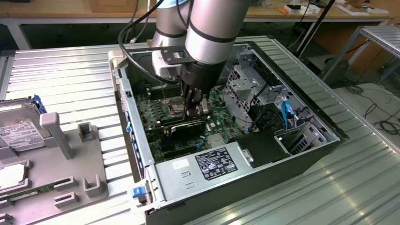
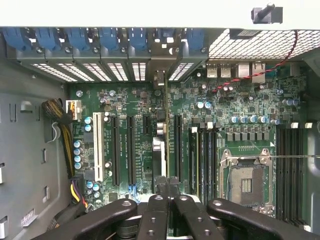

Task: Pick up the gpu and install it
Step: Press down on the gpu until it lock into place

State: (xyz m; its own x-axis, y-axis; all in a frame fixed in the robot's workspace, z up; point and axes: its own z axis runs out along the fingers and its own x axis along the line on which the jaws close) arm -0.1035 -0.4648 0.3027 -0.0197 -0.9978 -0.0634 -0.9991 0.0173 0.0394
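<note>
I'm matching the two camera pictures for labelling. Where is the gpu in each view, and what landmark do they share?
Exterior view: the gpu stands on edge inside the open computer case, just under the gripper, which is shut on it.
Wrist view: the gpu is seen edge-on as a thin strip, running from the gripper toward the slot covers.
Shared landmark: the green motherboard beneath the card.

So the whole setup sits on a ribbed, silvery metal surface [image 1: 62, 79], with the open computer case [image 1: 138, 140] lying on its side right on it. Just beside the case, toward the exterior view's left, a grey plastic holder tray [image 1: 75, 164] rests on the same surface.
</note>
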